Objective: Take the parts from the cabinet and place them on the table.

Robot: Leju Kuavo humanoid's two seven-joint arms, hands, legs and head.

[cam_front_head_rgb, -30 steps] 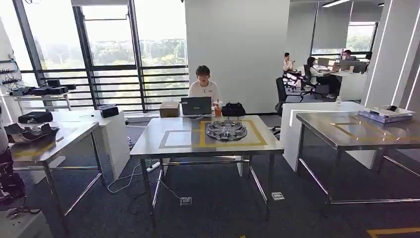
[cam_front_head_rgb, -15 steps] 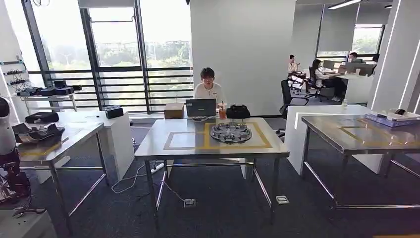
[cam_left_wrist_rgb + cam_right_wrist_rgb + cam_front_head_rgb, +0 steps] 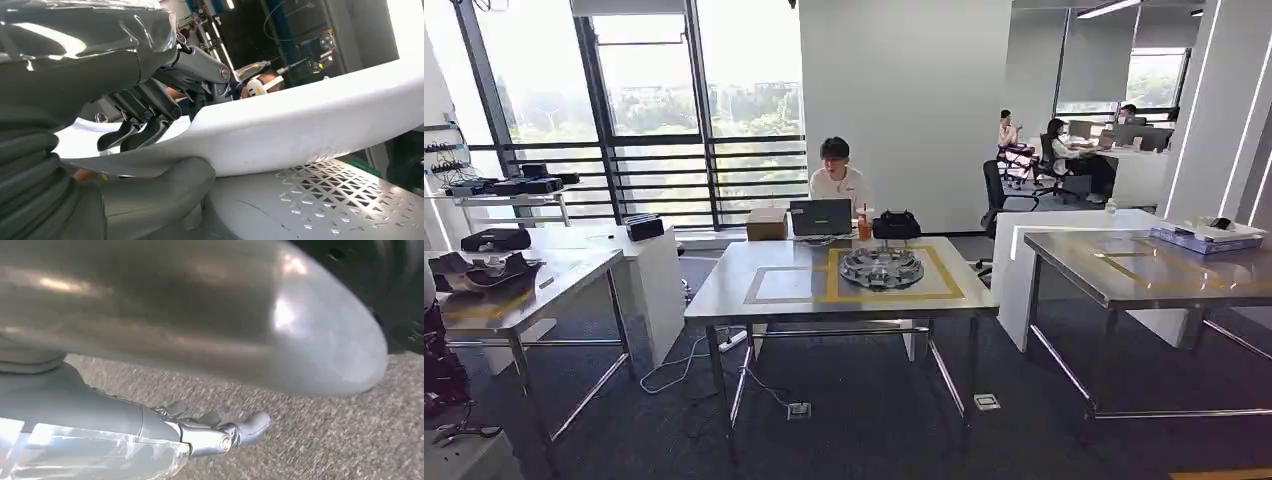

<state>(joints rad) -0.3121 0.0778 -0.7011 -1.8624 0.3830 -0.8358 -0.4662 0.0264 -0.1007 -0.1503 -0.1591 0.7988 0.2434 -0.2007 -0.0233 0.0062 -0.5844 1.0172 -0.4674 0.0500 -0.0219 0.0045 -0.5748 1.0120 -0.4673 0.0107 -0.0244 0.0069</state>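
My left hand [image 3: 150,100] grips a curved white part [image 3: 310,125], with the thumb [image 3: 155,195] under its edge and the dark fingers [image 3: 135,132] on its other side. A grey perforated panel [image 3: 325,195] lies beside the white part. My right hand [image 3: 150,425] hangs over grey carpet [image 3: 310,440] and holds nothing, its fingers apart. In the head view a steel table [image 3: 794,290] with yellow tape marks stands straight ahead, some way off. A round metal part [image 3: 881,265] lies inside its yellow frame.
A person [image 3: 836,178] sits behind that table at a laptop [image 3: 820,215], beside a cardboard box [image 3: 766,222] and a black bag [image 3: 896,223]. Another steel table [image 3: 514,295] stands to the left, one more [image 3: 1144,270] to the right. Cables [image 3: 684,360] trail over the carpet.
The whole head picture swayed one way and then back, so the camera has moved. Nothing on the tables has shifted.
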